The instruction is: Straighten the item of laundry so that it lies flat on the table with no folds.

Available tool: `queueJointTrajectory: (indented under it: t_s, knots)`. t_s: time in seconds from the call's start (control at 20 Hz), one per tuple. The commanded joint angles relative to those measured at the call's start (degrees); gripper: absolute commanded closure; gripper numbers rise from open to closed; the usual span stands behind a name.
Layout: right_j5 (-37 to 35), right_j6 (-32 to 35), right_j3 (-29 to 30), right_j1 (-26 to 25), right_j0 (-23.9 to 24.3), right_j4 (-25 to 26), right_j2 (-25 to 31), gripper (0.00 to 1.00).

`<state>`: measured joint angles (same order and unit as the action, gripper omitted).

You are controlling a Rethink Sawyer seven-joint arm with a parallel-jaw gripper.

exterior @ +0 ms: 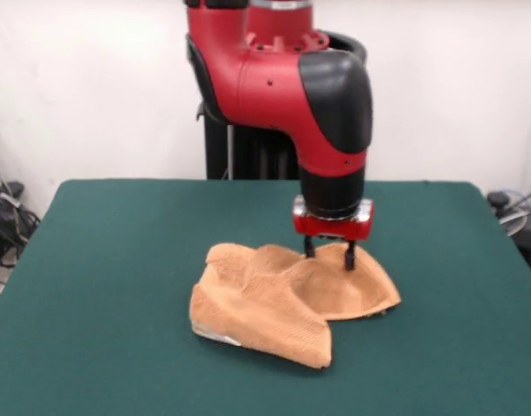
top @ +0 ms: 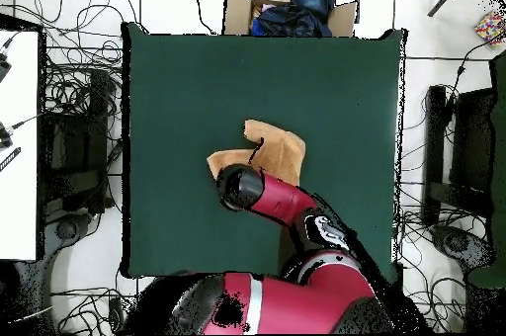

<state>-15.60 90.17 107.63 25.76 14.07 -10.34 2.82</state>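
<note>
The orange-tan towel (exterior: 287,299) lies crumpled in a folded, humped heap near the middle of the green table (exterior: 118,260). A whitish tag or band shows at its near left edge (exterior: 215,334). My gripper (exterior: 329,256) points straight down at the towel's far right edge. Its two dark fingers (exterior: 309,247) stand apart, their tips touching the cloth on either side of a raised fold. In the overhead view the towel (top: 277,149) is partly covered by my arm (top: 267,194), which hides the gripper there; the table (top: 198,85) surrounds it.
A cardboard box with dark clothes (top: 292,6) stands beyond the table's far edge in the overhead view. Cables and equipment lie on the floor at both sides (top: 74,115). A white desk (top: 18,144) is at the left.
</note>
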Motion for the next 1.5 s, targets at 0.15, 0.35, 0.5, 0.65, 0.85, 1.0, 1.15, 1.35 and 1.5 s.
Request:
queueJointTrajectory:
  t_s: [0.15, 0.35, 0.5, 0.65, 0.85, 1.0, 1.15, 1.35, 1.5]
  knots:
    - [10.19, 18.95, 11.27, 1.08, -12.76, -0.85, -0.57, 0.00]
    - [17.02, 16.81, 9.51, -2.15, -12.68, 0.17, -2.33, 0.00]
    - [19.14, 14.95, 7.08, -4.92, -9.70, -0.30, -2.24, 0.00]
    - [20.51, 13.92, 6.01, -5.60, -8.24, -0.71, -2.87, 0.00]
    - [21.14, 13.79, 5.32, -6.44, -7.37, -1.57, -2.42, 0.00]
    - [21.51, 14.28, 5.04, -6.31, -7.71, -2.13, -2.53, 0.00]
    - [21.71, 14.63, 4.59, -6.46, -8.12, -2.72, -2.82, 0.00]
    - [19.11, 15.66, 6.46, -5.42, -6.57, -3.32, 0.69, 1.00]
    - [17.08, 19.60, 11.78, -3.55, -6.75, -5.54, 4.94, 1.00]
